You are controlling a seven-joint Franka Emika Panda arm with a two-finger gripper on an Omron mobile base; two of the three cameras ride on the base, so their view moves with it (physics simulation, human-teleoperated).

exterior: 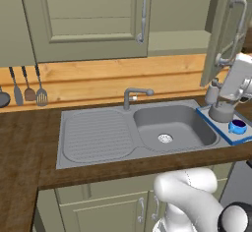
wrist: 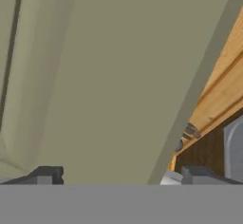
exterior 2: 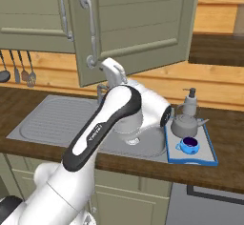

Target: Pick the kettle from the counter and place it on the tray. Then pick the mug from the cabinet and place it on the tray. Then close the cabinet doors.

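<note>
Kettle and mug both sit on the tray, lower right of the right base frame, so I judge only door closing is left.

Gripper is spread wide, holding nothing; fingertips sit at the bottom of the hand frame, right up against an olive panel of the cabinet doors. I can't tell if they touch it.

Left door looks shut or nearly so, upper left of the left base frame. Right door stands swung out at upper right, edge-on.

Risks as I see them:
- Wrist is up by the right door, well above the counter; a low sweep could clip the kettle or knock the mug off.
- Pushing near the hinge edge could slip off the panel and leave the door ajar.
- Open fingers could snag the bar handle.
</note>
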